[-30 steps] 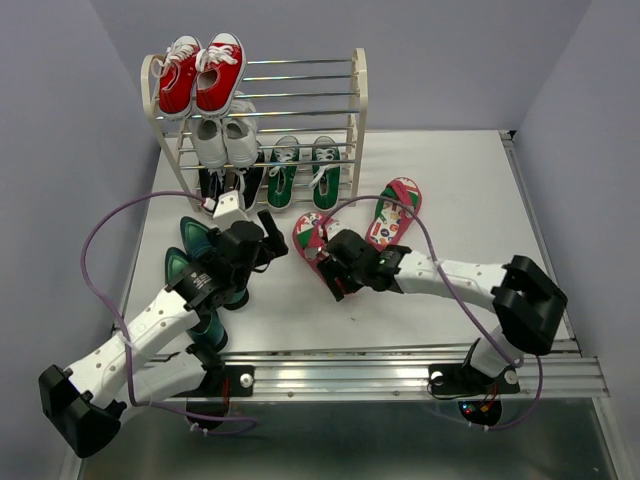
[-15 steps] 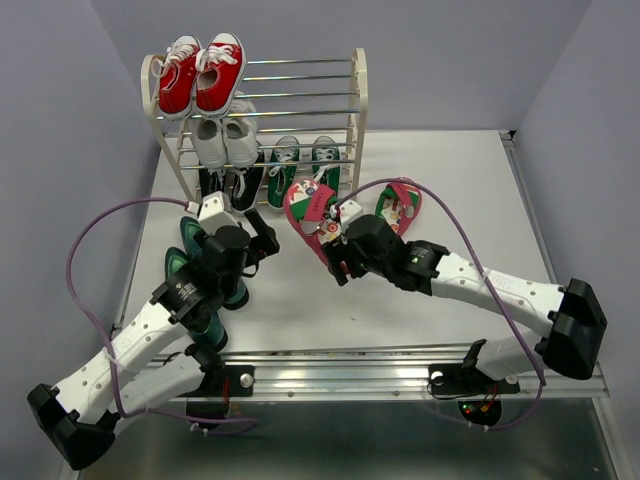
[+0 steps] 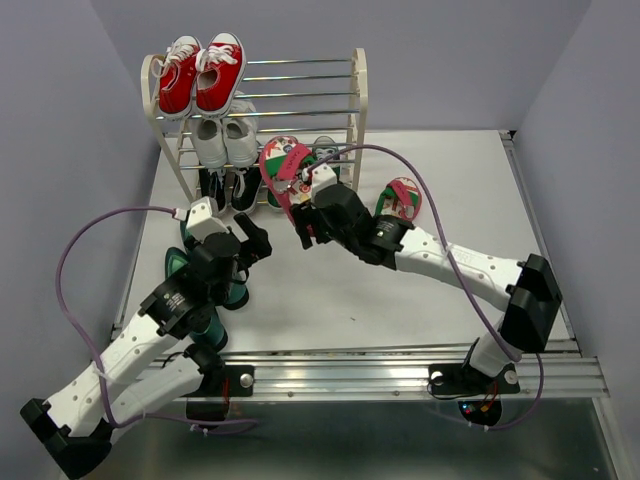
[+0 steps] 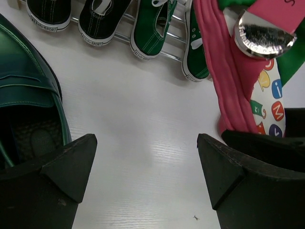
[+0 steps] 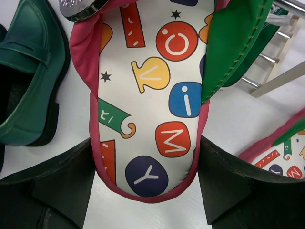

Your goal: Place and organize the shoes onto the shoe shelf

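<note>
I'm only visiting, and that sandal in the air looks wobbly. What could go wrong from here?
1. The right tool pinches the flip-flop only at one end, so it might slip out.
2. It hangs close to the green sneakers on the shoe shelf and could knock them.

At the far left corner of the worktop (image 3: pixel 480 190), the right halves of the two upper tiers of the shoe shelf (image 3: pixel 358 95) are bare; the left halves are occupied by red sneakers (image 3: pixel 200 75) and white sneakers (image 3: pixel 222 140). The lower tiers' front is obstructed by the flip-flop (image 3: pixel 280 165) clamped in the right gripper (image 5: pixel 147 183). Open surface is found along the right edge; the left edge is crowded by teal heels (image 4: pixel 28 86).
</note>
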Controlling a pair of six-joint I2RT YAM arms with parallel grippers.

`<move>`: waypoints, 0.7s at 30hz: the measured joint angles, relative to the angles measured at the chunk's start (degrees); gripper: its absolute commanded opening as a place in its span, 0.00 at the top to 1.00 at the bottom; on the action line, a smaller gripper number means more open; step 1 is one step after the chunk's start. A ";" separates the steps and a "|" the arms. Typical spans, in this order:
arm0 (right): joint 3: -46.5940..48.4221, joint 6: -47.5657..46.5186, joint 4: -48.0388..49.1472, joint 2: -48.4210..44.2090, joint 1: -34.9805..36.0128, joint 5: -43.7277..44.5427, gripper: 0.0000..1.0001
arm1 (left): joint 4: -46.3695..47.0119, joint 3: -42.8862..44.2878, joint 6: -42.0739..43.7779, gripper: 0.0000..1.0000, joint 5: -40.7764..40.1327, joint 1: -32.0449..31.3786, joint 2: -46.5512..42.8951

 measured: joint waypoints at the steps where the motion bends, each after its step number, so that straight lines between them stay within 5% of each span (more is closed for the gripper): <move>1: 0.83 0.07 0.04 0.76 0.00 0.63 0.99 | 0.00 -0.17 -0.09 0.01 -0.07 0.00 -0.48; 21: 34.64 2.78 0.42 29.29 -0.02 22.75 0.99 | -4.42 -1.70 -3.28 0.01 -0.59 0.04 -3.80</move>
